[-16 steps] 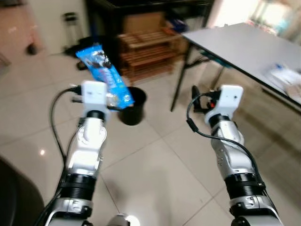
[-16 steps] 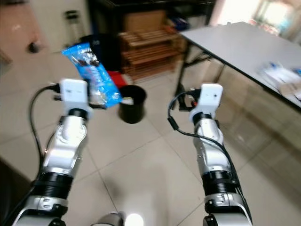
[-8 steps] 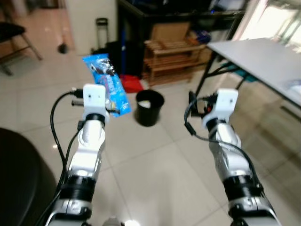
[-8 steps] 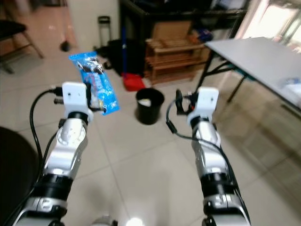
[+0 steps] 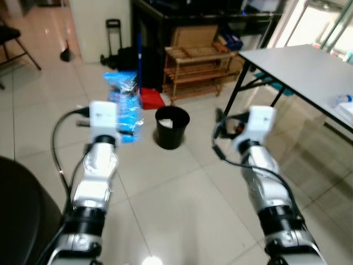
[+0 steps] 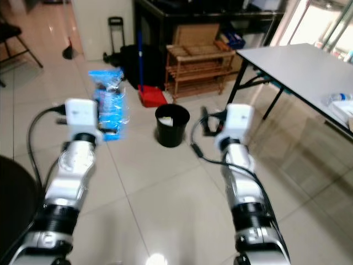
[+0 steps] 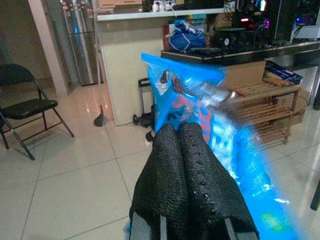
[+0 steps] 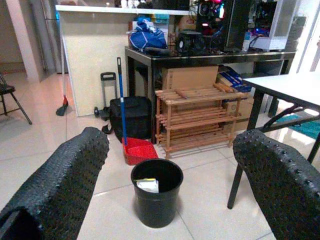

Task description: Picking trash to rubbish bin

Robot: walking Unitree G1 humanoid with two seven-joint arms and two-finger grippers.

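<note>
A black rubbish bin (image 8: 155,197) on the tiled floor (image 5: 182,204) holds some paper. The left claw (image 7: 186,150), raised, pinches a blue wrapper (image 7: 220,130). The right claw (image 8: 170,165) gapes wide, aimed at the bin.

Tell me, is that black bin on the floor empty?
Not empty: the black bin stands upright with a pale scrap of trash inside.
</note>
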